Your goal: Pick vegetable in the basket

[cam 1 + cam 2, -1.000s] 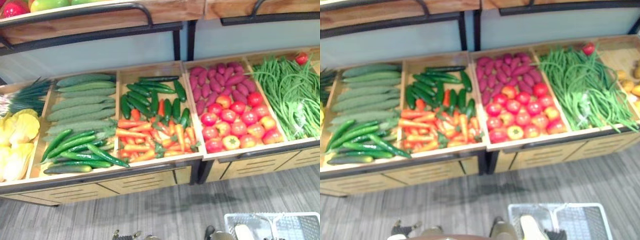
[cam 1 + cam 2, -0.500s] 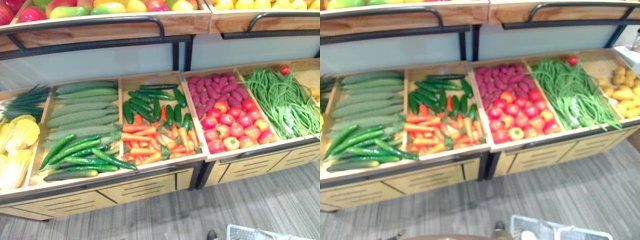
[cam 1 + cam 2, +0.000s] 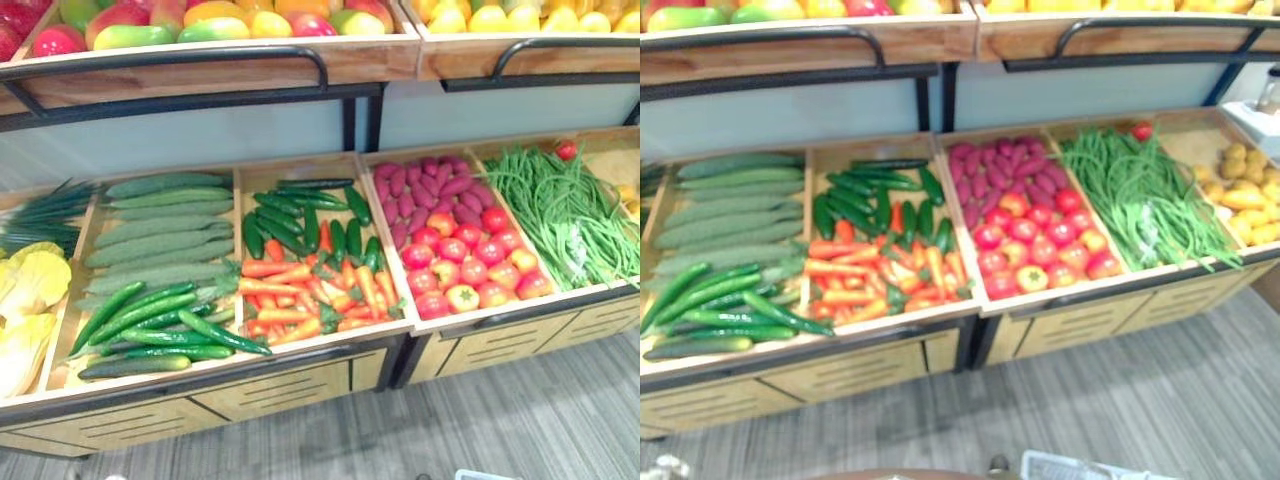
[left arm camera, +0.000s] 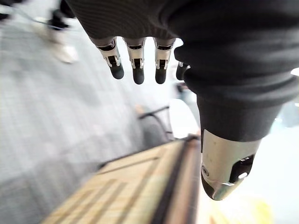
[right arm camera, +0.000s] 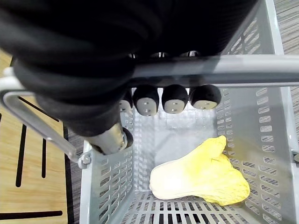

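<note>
The carrots (image 3: 310, 295) lie in a wooden bin in the middle of the stand (image 3: 300, 375). Far left of the carrots are yellow cabbages (image 3: 30, 285), with green onions (image 3: 45, 205) behind them. Just left of the carrots, in the next bin, are long cucumbers (image 3: 160, 230). Dark green peppers (image 3: 300, 210) share the carrots' bin and lie right behind them. In the bin just right of the carrots are red tomatoes (image 3: 465, 265), with purple sweet potatoes (image 3: 425, 185) behind. Further right of the carrots is a heap of green beans (image 3: 565, 210), and far right are potatoes (image 3: 1245, 190). High above the carrots, on the top shelf, sits fruit (image 3: 200, 20).

The left hand (image 4: 137, 65) holds nothing. Its fingers are straight and side by side, with the thumb apart. The wooden front of the stand shows past it.

The right hand (image 5: 175, 98) has its fingers curled round the grey handle (image 5: 224, 70) of the basket (image 5: 268, 140). The basket hangs right beside the stand's front, lower than the carrots and to their right. One yellow cabbage (image 5: 201, 179) lies on the basket's floor.
</note>
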Available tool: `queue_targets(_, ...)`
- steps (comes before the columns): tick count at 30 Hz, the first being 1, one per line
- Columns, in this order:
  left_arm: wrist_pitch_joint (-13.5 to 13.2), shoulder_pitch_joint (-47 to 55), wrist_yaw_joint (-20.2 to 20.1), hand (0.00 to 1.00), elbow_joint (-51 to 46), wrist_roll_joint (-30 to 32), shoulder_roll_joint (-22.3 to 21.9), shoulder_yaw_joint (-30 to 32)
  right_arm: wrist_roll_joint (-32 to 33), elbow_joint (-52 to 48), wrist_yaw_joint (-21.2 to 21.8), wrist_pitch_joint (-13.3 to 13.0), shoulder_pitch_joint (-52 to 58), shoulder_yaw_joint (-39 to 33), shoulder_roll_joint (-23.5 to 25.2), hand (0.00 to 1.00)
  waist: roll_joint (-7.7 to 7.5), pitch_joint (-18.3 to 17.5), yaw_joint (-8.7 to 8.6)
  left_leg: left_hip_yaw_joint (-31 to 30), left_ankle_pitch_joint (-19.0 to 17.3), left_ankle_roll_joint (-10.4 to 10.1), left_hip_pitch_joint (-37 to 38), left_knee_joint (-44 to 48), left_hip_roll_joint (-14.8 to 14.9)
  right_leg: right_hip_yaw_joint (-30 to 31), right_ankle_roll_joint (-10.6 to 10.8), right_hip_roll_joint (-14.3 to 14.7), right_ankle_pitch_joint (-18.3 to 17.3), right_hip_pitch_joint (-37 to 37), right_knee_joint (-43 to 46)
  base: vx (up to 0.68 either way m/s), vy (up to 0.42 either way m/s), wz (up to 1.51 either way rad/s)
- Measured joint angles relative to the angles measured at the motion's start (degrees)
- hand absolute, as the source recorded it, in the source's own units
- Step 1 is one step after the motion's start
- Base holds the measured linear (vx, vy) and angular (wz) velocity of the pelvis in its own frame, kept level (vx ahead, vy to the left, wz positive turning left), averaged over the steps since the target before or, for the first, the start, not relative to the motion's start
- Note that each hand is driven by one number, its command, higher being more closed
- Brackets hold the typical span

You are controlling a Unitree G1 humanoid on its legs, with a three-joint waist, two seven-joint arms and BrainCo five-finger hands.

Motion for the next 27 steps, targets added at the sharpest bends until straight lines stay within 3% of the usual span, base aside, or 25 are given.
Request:
queue_targets(2, -0.24, 0.98, 3.92, 0.00, -11.56, 7.76, 0.01, -5.50, 0.04, -1.70, -0.35, -0.17, 0.85, 1.89, -0.01, 1.00, 0.10, 0.03, 0.06, -0.11, -0.15, 0.20, 0.02, 0.58, -0.04, -0.08, -0.34, -0.18, -0.25, 0.00, 0.68, -0.04, 0.001, 0.02)
queue_targets(6, 0.30, 2.44, 6.60, 0.00, -19.83, 17.74, 0.01, -11.84, 0.02, -3.54, -0.46, -0.59, 1.74, 2.57, -0.07, 1.00, 0.52, 0.03, 0.03, -0.20, -0.13, 0.23, 0.02, 0.65, 0.01, -0.24, -0.68, -0.18, -0.46, 0.00, 0.88, -0.04, -0.010, 0.02)
queue_targets(10, 0.02, 3.22, 6.51, 0.00, -25.72, 25.06, 1.09, -19.32, 0.00, -3.84, -0.50, -0.68, 1.93, 4.15, -0.88, 1.00, 0.86, 0.09, -0.01, -0.07, -0.07, 0.30, 0.02, 0.63, 0.11, -0.23, -0.71, -0.12, -0.51, -0.07, 1.00, -0.01, -0.003, 0.01)
queue_targets(12, -0.11, 3.51, 5.48, 0.00, -28.20, 25.78, 2.83, -24.21, -0.03, -3.84, -0.46, -0.97, 1.91, 4.20, -1.19, 1.00, 0.93, 0.13, -0.04, -0.05, -0.07, 0.30, 0.02, 0.63, 0.17, -0.11, -0.71, -0.06, -0.51, -0.12, 1.00, 0.00, 0.000, 0.00)
queue_targets(16, -4.07, 5.77, 0.00, 0.00, -30.55, 32.72, 10.92, -34.79, -0.05, -3.85, -0.32, -1.08, 1.39, 4.24, -2.24, 1.00, 1.48, 0.12, -0.49, 0.35, -0.12, 0.20, 0.10, 0.57, 0.21, 0.69, -0.47, 0.18, -0.35, -0.36, 0.78, 0.02, -0.004, -0.07)
queue_targets(20, -7.53, 5.68, -5.82, 0.00, -29.96, 35.22, 19.60, -42.80, -0.09, -3.84, 0.25, -1.08, 0.98, 4.98, -3.70, 1.00, 2.06, 0.02, -0.69, 1.44, -0.38, 0.07, 0.28, 0.58, 0.19, 1.61, -0.23, 0.29, -0.17, -0.72, 0.61, 0.03, 0.004, -0.14)
queue_targets(22, -9.86, 5.07, -10.58, 0.00, -28.94, 36.00, 24.80, -47.70, -0.63, -3.97, 0.46, -1.19, 0.57, 6.45, -4.94, 1.00, 2.52, 0.18, -0.88, 2.10, -0.60, 0.15, 0.37, 0.59, 0.03, 2.45, -0.03, 0.30, -0.01, -1.12, 0.63, 0.03, 0.012, -0.17)
queue_targets(27, -11.87, 2.25, -17.30, 0.00, -26.72, 35.95, 29.97, -54.86, -1.23, -5.86, 0.58, -1.29, -0.05, 8.73, -6.12, 1.00, 3.04, 0.38, -2.06, 3.66, -1.12, 0.05, 1.26, 0.62, -0.03, 3.94, 0.03, 0.50, 0.04, -1.21, 0.63, 0.02, 0.007, -0.16)
